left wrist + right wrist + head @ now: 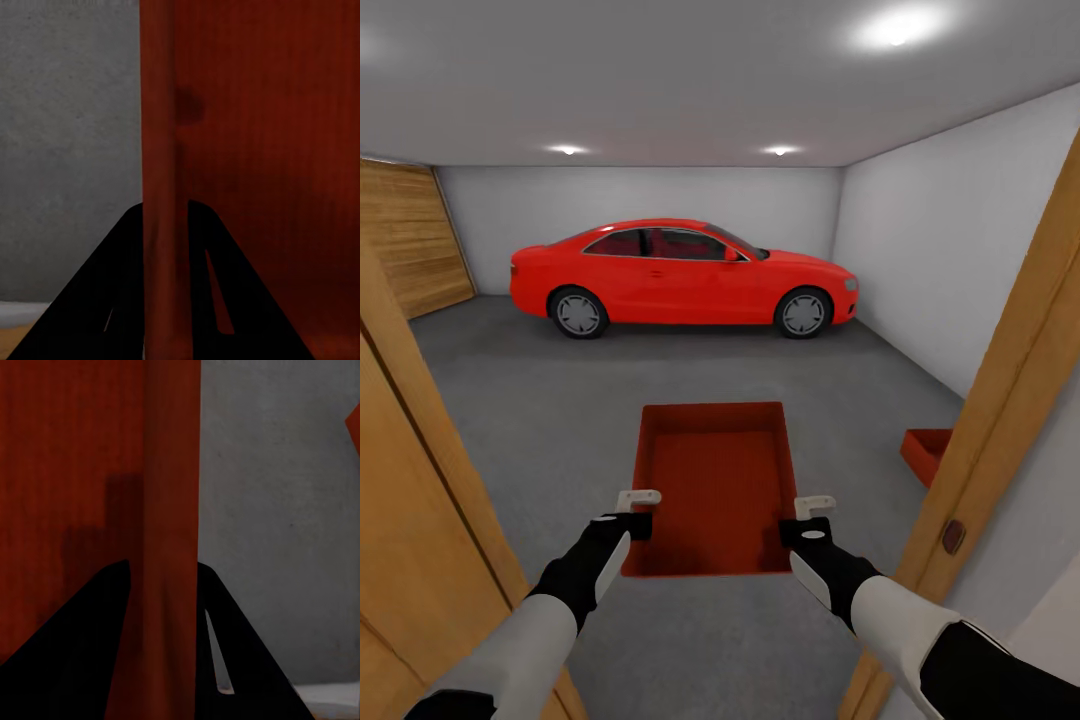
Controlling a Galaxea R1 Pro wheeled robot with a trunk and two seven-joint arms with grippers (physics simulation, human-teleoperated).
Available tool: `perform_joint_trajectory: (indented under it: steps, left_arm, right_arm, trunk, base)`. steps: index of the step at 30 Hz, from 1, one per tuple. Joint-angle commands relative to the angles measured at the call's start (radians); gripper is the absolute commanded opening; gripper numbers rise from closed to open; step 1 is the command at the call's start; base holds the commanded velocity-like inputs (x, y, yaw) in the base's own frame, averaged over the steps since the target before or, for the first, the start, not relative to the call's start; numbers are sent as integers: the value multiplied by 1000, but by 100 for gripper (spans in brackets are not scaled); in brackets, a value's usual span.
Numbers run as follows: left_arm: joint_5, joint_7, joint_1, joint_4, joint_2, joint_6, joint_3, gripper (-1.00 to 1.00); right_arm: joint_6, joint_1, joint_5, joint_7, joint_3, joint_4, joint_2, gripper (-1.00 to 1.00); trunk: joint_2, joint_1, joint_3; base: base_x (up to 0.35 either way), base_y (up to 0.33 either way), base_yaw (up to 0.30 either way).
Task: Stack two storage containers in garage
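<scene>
Orange-red and open-topped, one storage container (712, 490) hangs in front of the robot, carried between both arms above the dark grey concrete floor (540, 420) of the garage. The left gripper (637, 510) has its jaws closed over the container's left wall near the close corner; in the left wrist view that wall (159, 187) runs straight up between the two black fingers (105, 300), so the jaws are clamped narrow on it. The right gripper (812, 518) does the same on the right wall, and the right wrist view shows the rim (172, 547) pinched between its dark fingers (75, 652). The bin sits level, its long side pointing away toward 12 o'clock.

Off at about 3 o'clock, low on the floor, the second container (926, 450) lies partly hidden behind the wooden door frame (1010, 400); a sliver of it shows in the right wrist view too (354, 424). It sits well apart from the carried one.

Straight ahead at 12 o'clock, a red car (680, 275) is parked sideways against the pale back wall (660, 195). At 10 o'clock a wide wooden-plank door (410, 240) closes the left side. Another wooden frame edge (410, 520) rises at 8 o'clock, right beside the left arm.
</scene>
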Motion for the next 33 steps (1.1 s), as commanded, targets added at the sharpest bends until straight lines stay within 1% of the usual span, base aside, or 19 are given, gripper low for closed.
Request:
perform_joint_trajectory:
  steps: [1,33]
  left_arm:
    - [5,12,0,1,-8,6,-3,-100]
    - [6,11,0,2,-8,6,-3,-100]
  right_arm:
    - [9,-1,23,-80,-20,-16,0,-100]
    - [9,-1,23,-80,-20,-16,-1,-100]
  trunk:
    - [-2,1,-2]
    - [-2,1,-2]
  base:
    - [320,0,0]
    - [321,0,0]
